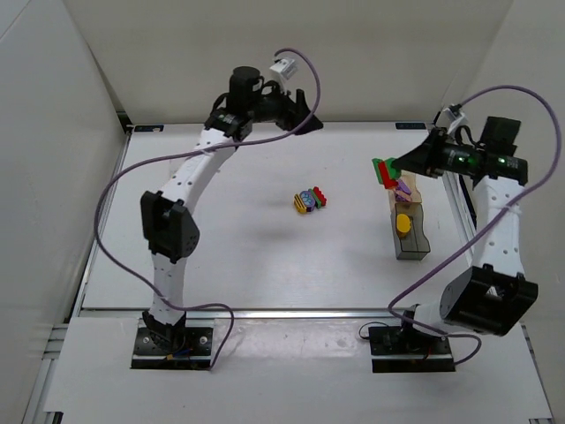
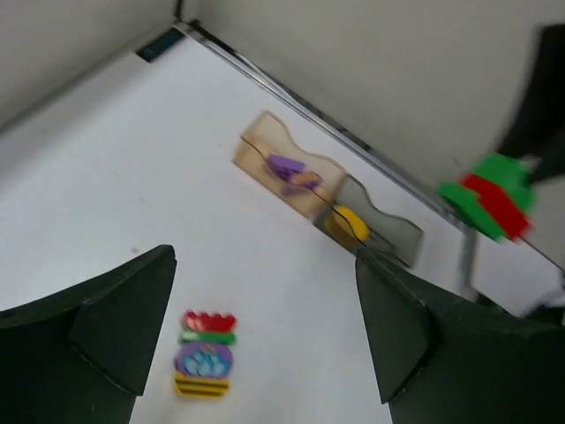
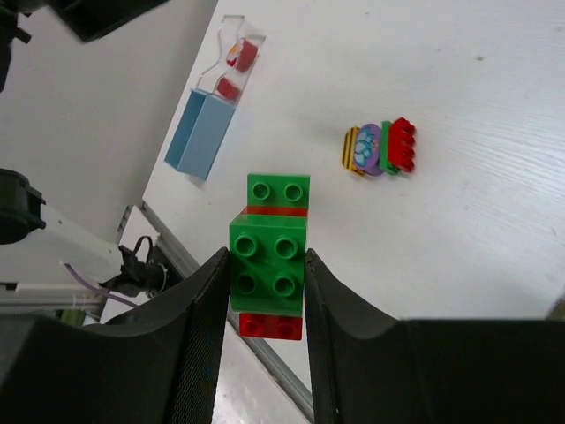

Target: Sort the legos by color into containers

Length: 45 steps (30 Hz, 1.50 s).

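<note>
The main hazard is a mis-sort. The right claw (image 3: 265,291) is clamped narrow on a held stack (image 3: 267,250) that mixes red and green, so dropping it whole into any box would put one colour in the wrong place. From above, it hangs at the far end of the tan box (image 1: 407,196), which has purple bricks in it. A slip there would likely land it among them, or in the dark box (image 1: 411,240) beside it, which holds a yellow piece. The stack probably has to be pulled apart first, and the left claw (image 2: 265,261) is spread wide, holding nothing, well apart across the surface (image 1: 238,238). A tug from it could twist the stack out of the pinch, since the fingers only bear on the sides of the middle green block. The blue box (image 3: 198,134) and the clear box (image 3: 237,55) with red pieces sit on the far left, so a carry there passes over the loose stack (image 1: 309,200) in the middle. The held stack is hard, glossy plastic: a green four-stud block, a thin red piece at its near end, and a red layer then a green two-stud piece at the far end. The loose stack lies on its side, banded red, green, purple and striped yellow.
</note>
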Tool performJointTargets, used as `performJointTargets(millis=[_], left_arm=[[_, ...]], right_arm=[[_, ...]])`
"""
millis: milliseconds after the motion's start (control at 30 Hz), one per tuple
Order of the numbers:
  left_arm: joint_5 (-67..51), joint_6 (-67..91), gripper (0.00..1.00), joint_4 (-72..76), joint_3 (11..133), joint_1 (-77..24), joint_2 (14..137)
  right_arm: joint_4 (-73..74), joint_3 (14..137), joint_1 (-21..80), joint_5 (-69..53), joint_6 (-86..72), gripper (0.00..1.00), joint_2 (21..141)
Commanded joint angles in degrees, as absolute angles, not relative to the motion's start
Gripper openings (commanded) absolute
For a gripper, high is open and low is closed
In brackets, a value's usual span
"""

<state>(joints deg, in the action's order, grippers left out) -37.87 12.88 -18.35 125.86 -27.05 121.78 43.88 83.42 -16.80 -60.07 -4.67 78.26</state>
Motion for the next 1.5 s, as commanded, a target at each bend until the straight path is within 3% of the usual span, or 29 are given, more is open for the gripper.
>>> performJointTargets(millis=[0, 100, 167, 233, 333, 467, 967, 1333, 1467], left_arm=[[-56.2, 12.6, 0.92, -26.3, 116.9, -24.4, 114.0], [-73.7, 23.5, 0.88, -16.8, 108.2, -21.9, 109.5], [-78.5, 40.1, 0.88, 6.0, 98.2, -21.4, 107.2], [-81.3, 44.4, 0.89, 13.7, 92.9, -21.5, 103.2], [-81.7, 35.0, 0.9, 4.6, 89.6, -21.4, 98.5], [-81.5, 31.6, 0.9, 2.1, 86.8, -19.7, 95.8], [-69.8, 16.7, 0.91, -5.5, 84.1, -17.5, 93.6], [-75.9, 22.7, 0.9, 1.8, 85.2, -17.6, 97.4], [-79.5, 27.4, 0.84, 7.5, 84.5, -17.6, 98.4]], right_arm=[[35.1, 87.4, -11.7, -60.3, -8.4, 0.0, 82.6], [30.2, 89.9, -6.3, -63.6, -9.7, 0.0, 87.8], [24.5, 92.0, -2.7, -68.4, -14.2, 0.0, 90.9], [19.5, 93.4, -0.5, -73.2, -21.2, 0.0, 95.3], [10.3, 96.9, 4.3, -77.5, -29.1, 0.0, 100.6], [9.8, 101.9, 9.3, -80.4, -29.3, 0.0, 104.5], [10.0, 101.3, 15.6, -81.2, -29.3, 0.0, 103.4], [11.5, 100.7, 18.7, -81.7, -27.7, 0.0, 102.6], [11.7, 100.7, 18.7, -81.3, -27.3, 0.0, 102.7]])
